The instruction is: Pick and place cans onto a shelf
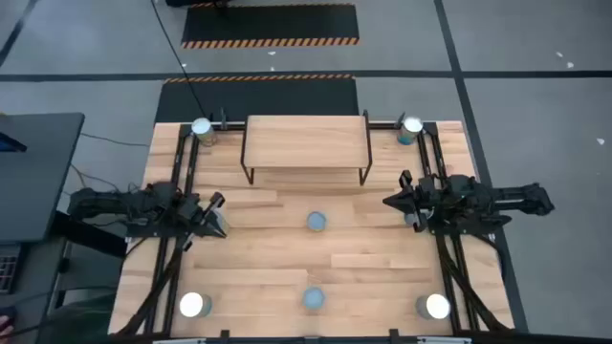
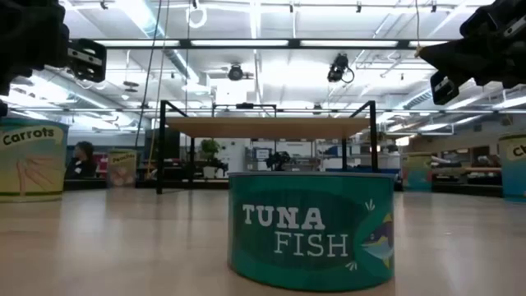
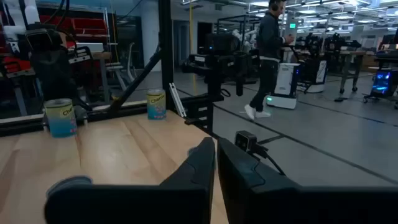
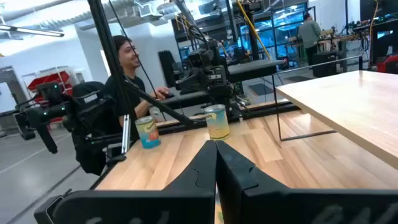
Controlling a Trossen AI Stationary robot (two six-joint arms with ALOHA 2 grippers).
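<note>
The shelf (image 1: 306,143), a light wood board on thin black legs, stands at the table's far middle, with nothing on its top (image 2: 267,127). Several cans stand upright on the table: silver-topped ones at the corners (image 1: 201,128) (image 1: 412,126) (image 1: 194,305) (image 1: 437,306), and two blue-grey-topped ones along the middle (image 1: 316,222) (image 1: 314,298). The near middle can is a teal tuna can (image 2: 311,228). My left gripper (image 1: 218,212) hovers shut at the left, pointing right. My right gripper (image 1: 392,201) hovers shut at the right, pointing left. Neither holds anything (image 3: 216,155) (image 4: 216,152).
Black arm frames run along both side edges of the table (image 1: 182,182) (image 1: 435,172). A person (image 4: 127,56) sits beyond the table's left side, and another person (image 3: 267,56) walks in the room. Bare wood lies between the shelf and the middle can.
</note>
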